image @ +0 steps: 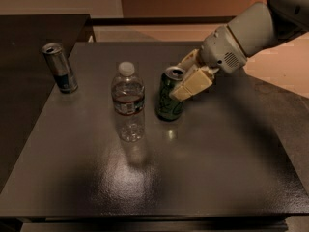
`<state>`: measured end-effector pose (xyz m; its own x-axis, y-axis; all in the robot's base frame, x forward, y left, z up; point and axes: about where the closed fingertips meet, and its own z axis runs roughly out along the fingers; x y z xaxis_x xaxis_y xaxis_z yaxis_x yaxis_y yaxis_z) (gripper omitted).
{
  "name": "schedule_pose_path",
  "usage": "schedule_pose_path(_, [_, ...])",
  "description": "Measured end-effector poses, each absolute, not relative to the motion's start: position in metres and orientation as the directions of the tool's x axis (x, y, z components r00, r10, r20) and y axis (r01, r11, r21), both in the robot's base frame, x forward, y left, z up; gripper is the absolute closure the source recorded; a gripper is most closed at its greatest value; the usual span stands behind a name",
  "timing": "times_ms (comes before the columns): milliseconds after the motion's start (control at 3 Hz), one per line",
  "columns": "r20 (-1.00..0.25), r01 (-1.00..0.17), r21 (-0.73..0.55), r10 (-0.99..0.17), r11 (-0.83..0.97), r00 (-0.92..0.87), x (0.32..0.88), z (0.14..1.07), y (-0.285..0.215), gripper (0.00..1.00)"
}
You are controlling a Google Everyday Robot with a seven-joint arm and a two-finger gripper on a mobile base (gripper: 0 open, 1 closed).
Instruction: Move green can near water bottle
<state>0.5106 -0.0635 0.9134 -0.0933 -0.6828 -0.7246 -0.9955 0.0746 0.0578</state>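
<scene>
The green can point(169, 96), green with dark markings and a silver top, is held upright a little above the dark table point(203, 168), just right of the water bottle point(128, 103). The bottle is clear with a white cap and a dark label band, and stands upright near the table's middle. A small gap separates can and bottle. My gripper point(186, 79) reaches in from the upper right on a white arm, and its cream fingers point(192, 83) are closed around the can's upper part.
A slim silver-and-blue can point(60, 67) stands upright near the table's far left edge. A darker surface point(29, 42) lies beyond the left edge, and tan floor shows at the right.
</scene>
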Motion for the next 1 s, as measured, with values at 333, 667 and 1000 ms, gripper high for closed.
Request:
schedule_pose_path(333, [-0.705, -0.998, 0.047, -0.707, 0.033, -0.057, 0.4998, 0.9090, -0.0469, 0.82])
schedule_pose_path(667, [-0.689, -0.999, 0.034, -0.724, 0.016, -0.035, 0.4961, 0.9070, -0.0400, 0.59])
schedule_pose_path(1000, [-0.680, -0.999, 0.024, -0.732, 0.022, -0.033, 0.4958, 0.9004, -0.0380, 0.36])
